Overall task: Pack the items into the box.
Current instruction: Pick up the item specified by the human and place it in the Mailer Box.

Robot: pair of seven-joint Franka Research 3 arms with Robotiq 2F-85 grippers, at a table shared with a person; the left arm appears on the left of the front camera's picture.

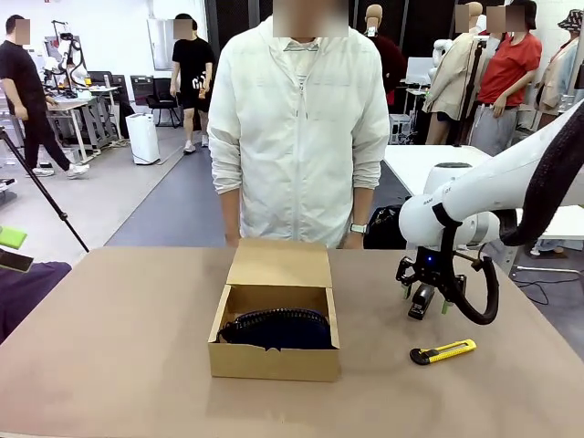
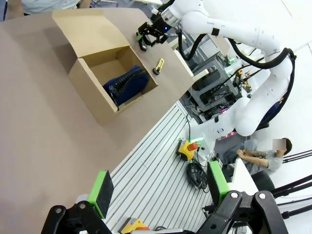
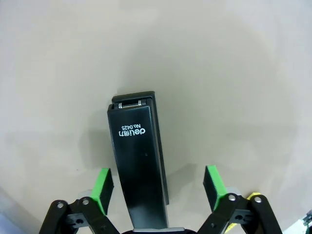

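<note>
The brown cardboard box stands open mid-table, its lid flap raised at the far side. Inside lies the dark navy bundle with its black ribbed edge. The small black stapler lies flat on the table to the right of the box. My right gripper is open straight above it, one green pad on each side and neither touching. The front view has the same gripper low over the stapler. My left gripper is open and empty, high off the table's near edge, looking at the box and bundle.
A yellow-and-black utility knife lies on the table in front of the stapler, toward my side. A person in a white jacket stands at the far edge behind the box. Bare tabletop spreads left of the box.
</note>
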